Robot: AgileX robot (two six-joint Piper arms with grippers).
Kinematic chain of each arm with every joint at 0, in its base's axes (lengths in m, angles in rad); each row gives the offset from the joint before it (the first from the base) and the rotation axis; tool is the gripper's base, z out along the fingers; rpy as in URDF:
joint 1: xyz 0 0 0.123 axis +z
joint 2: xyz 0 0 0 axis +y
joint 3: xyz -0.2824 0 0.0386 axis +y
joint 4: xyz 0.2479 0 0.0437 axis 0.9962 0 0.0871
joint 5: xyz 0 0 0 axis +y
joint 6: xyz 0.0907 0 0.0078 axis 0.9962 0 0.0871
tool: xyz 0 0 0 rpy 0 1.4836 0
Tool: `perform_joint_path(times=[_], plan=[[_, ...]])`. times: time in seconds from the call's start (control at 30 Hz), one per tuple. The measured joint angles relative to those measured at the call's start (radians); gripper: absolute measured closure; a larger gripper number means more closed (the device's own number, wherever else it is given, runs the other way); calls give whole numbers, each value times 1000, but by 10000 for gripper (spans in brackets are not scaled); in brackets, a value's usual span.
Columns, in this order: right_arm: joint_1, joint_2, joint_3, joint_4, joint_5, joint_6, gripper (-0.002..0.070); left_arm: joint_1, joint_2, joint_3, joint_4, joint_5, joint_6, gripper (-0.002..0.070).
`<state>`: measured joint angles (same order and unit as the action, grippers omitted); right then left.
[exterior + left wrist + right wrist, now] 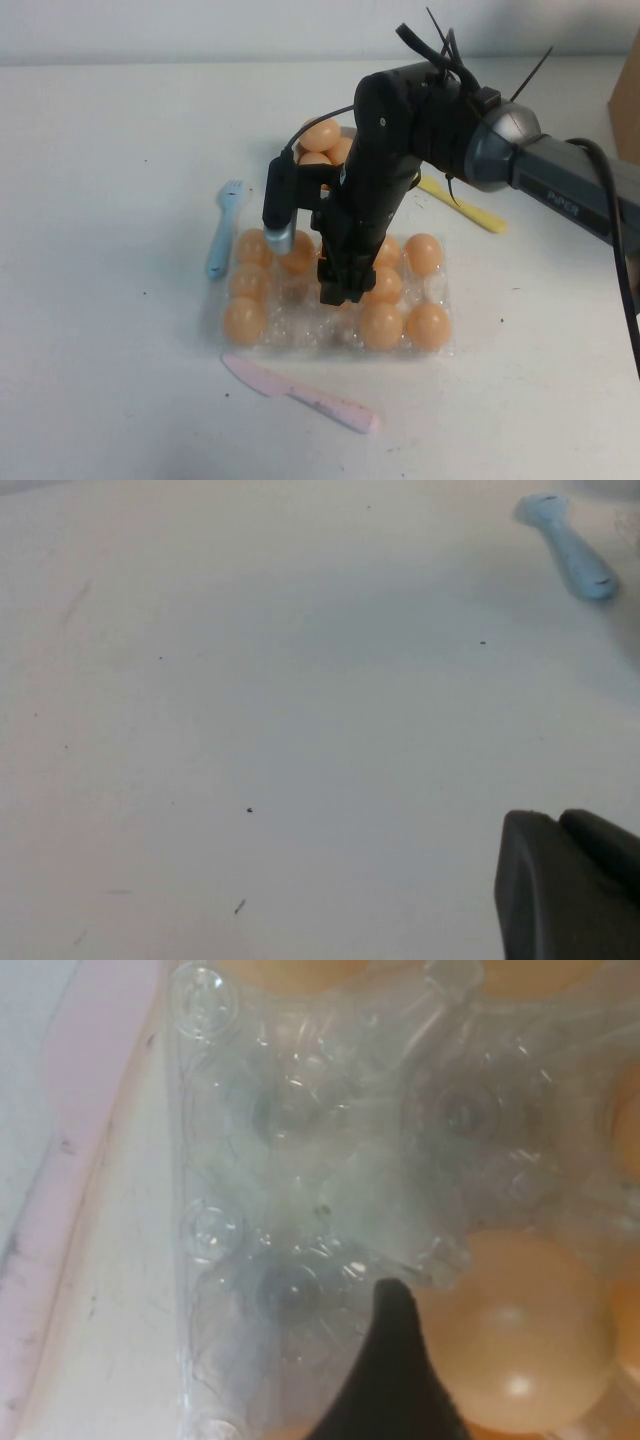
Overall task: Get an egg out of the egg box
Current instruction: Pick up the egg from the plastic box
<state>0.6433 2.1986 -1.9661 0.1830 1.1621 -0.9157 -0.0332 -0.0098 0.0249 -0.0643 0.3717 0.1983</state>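
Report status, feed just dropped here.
Right tool low over egg box, beside an egg, nothing held. Left tool parked over bare table. Nothing blocking.

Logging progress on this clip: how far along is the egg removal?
Several eggs already sit in the bowl behind the egg box, which has empty cups. In hand: the right gripper is down over the box beside an egg; no grasp visible. The left gripper is off to the side. Lifting an egg out remains.

A blue fork point(224, 228), a pink knife point(300, 393) and a yellow utensil point(465, 206) lie on the white table point(100, 330).
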Motion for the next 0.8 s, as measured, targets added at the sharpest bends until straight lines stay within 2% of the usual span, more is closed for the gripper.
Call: perform_joint_path(times=[0.43,0.53,0.7,0.8], plan=[[0,22,0,5,-1,0,218,0,0,0,4,0,0,678],[0,26,-2,5,-1,0,246,0,0,0,4,0,0,678],[0,27,-2,5,-6,0,334,0,0,0,4,0,0,678],[0,27,-2,5,-6,0,342,0,0,0,4,0,0,678]])
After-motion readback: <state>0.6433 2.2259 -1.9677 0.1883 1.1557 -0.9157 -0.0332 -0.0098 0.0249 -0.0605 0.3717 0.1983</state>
